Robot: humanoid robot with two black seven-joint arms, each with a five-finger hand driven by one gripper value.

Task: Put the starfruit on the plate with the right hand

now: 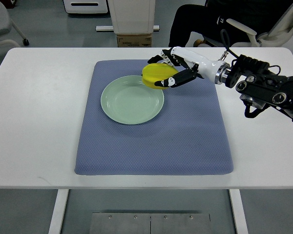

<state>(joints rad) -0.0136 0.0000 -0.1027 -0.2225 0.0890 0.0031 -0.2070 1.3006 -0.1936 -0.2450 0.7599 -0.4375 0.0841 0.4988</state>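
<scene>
- Top view looks steeply down on a white desk (pixel 34 112) with a blue-grey mat (pixel 151 146) spread across its middle.
- On the mat's far half sits a pale green round plate (pixel 124 105), upright and with its well bare.
- From the picture's right edge the right arm reaches in across the desk, black at the forearm and white toward the wrist.
- At its end the right hand (pixel 173 70) has its fingers curled round a yellow starfruit (pixel 156 76), black fingertips pressing on the fruit from the near side and the far side.
- That starfruit is held above the plate's far right rim, partly overlapping the rim as seen from above; whether it touches the plate cannot be told.
- No left arm shows anywhere along the left edge.
- Beyond the desk's far edge, a person in dark clothing sits at the upper right beside a white chair (pixel 263 29).
- Also past the far edge, a small cardboard box (pixel 134 40) stands on the floor below a white cabinet (pixel 132 14).
</scene>
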